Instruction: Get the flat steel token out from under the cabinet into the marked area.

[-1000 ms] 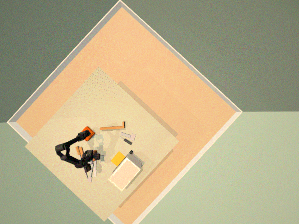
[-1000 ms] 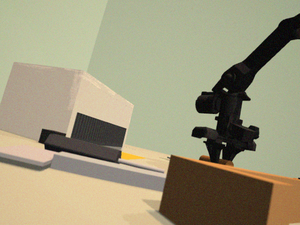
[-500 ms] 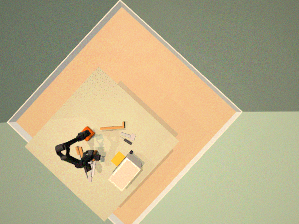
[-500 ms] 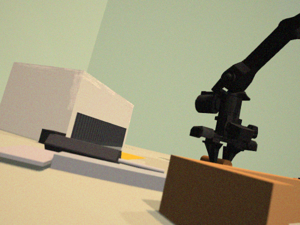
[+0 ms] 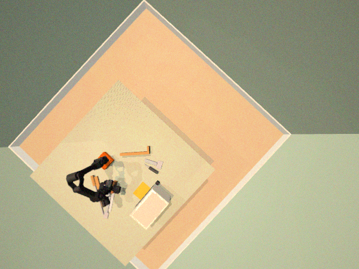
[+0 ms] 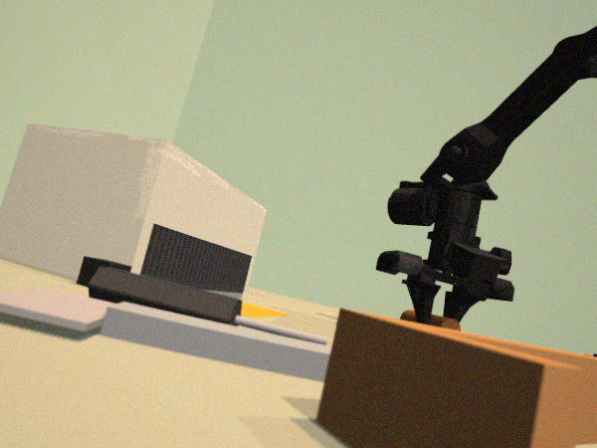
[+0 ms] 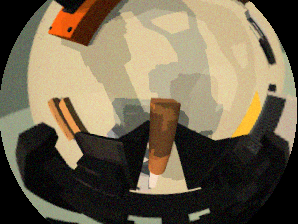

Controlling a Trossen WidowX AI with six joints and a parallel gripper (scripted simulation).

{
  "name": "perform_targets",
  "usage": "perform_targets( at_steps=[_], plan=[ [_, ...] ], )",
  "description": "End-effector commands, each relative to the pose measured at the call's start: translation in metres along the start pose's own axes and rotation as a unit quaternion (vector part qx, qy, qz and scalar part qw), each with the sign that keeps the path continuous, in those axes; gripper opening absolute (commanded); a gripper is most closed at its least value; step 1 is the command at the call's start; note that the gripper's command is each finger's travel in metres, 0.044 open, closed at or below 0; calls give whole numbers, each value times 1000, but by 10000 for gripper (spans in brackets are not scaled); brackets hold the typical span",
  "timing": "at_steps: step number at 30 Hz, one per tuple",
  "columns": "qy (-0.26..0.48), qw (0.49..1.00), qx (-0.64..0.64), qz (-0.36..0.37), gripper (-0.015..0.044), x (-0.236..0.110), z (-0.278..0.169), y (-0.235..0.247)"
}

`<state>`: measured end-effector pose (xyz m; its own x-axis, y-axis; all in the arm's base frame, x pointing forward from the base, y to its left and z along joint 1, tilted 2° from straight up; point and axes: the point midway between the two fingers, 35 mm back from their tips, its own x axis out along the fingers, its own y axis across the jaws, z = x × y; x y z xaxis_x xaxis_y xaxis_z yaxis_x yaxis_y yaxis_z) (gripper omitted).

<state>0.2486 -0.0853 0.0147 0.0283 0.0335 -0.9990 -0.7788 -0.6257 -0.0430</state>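
I have the hand (image 6: 440, 311) clamped on a brown stick (image 7: 161, 137) that points out ahead of it over the counter (image 5: 90, 131). The cabinet (image 5: 149, 208) and its yellow marked area (image 5: 141, 190) sit to the right. I cannot see the token.

The bench (image 5: 90, 131) is pale sand. The cabinet (image 6: 80, 199) is off-white, its vent slots (image 6: 194, 259) dark with fine vertical lines. The marked area (image 5: 141, 190) is yellow. The black hand (image 6: 441, 304) grips a brown-orange handle (image 7: 161, 135), its tip seemingly whitish.
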Motion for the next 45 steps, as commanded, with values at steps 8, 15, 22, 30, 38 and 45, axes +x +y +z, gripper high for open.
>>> perform_targets(
  at_steps=[8,15,22,30,38,45],
  plan=[
    [2,1000,-22,7,0,0,-3,5],
    [2,999,-48,8,0,0,-4,6],
    [2,997,-74,8,0,-1,-5,6],
    [2,995,-101,9,0,-1,-8,8],
    [3,992,-128,10,0,-1,-10,10],
    [3,988,-152,11,0,-1,-12,11]
  ],
)
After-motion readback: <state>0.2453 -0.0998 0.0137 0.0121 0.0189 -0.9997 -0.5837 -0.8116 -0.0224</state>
